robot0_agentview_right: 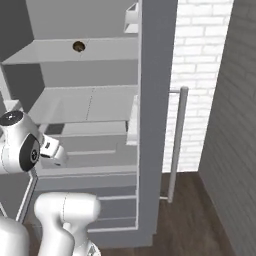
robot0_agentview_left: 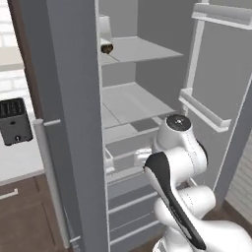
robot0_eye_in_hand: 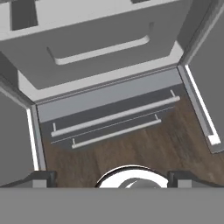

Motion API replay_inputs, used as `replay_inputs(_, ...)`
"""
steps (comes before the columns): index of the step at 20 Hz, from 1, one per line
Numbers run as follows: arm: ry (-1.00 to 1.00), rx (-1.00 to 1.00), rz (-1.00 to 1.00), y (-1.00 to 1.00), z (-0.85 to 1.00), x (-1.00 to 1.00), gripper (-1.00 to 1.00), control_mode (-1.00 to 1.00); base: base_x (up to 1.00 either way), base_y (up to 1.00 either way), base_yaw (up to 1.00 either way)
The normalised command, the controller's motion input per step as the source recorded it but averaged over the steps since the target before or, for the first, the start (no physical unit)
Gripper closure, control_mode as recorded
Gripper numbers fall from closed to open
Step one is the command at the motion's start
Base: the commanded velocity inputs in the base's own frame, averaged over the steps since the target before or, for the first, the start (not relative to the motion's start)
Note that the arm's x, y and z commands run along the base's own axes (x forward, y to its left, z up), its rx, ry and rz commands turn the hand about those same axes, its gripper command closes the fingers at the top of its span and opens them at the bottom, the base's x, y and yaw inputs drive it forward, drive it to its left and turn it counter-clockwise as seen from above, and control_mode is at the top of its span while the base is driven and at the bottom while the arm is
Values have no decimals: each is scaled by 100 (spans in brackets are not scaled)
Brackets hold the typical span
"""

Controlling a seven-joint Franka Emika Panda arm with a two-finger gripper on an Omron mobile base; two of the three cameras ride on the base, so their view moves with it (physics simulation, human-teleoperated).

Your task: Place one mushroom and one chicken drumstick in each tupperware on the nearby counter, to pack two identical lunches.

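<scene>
Fridge (robot0_agentview_left: pixel 74 123) stands open, both doors swung out; arm (robot0_agentview_left: pixel 172 172) sits in front of it, elbow bent, hand aimed down at the lower front.

Mushroom (robot0_agentview_left: pixel 106 47), small brown, lies on the upper shelf (robot0_agentview_left: pixel 138 49) back from its front edge; same item in right base view (robot0_agentview_right: pixel 78 46), sitting toward the back of that shelf. Middle shelf (robot0_agentview_left: pixel 128 101) is just below it.

Tool (robot0_eye_in_hand: pixel 111 177): two dark finger tips (robot0_eye_in_hand: pixel 41 177) wide apart at bottom of hand view, nothing between them — released. Hand view looks down at the drawer front (robot0_eye_in_hand: pixel 100 48) w/ a recessed grip, grey freezer panel w/ two long bar handles (robot0_eye_in_hand: pixel 116 116), and wood floor (robot0_eye_in_hand: pixel 144 148).

Tabletop (robot0_agentview_left: pixel 19 157) left of fridge, pale slab over dark cabinets; black toaster (robot0_agentview_left: pixel 15 120) stands on it. Brick wall (robot0_agentview_right: pixel 197 75) right of fridge.
</scene>
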Motion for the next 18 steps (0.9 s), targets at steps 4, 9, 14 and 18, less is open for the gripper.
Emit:
replay_inputs(4, 0, 0, 0, 0, 0, 0, -100, 100, 77, -5, 22)
replay_inputs(9, 0, 0, 0, 0, 0, 0, -100, 100, 45, -53, 13)
replay_inputs(14, 0, 0, 0, 0, 0, 0, -100, 100, 70, -20, 4)
replay_inputs(18, 0, 0, 0, 0, 0, 0, -100, 100, 98, -2, 0)
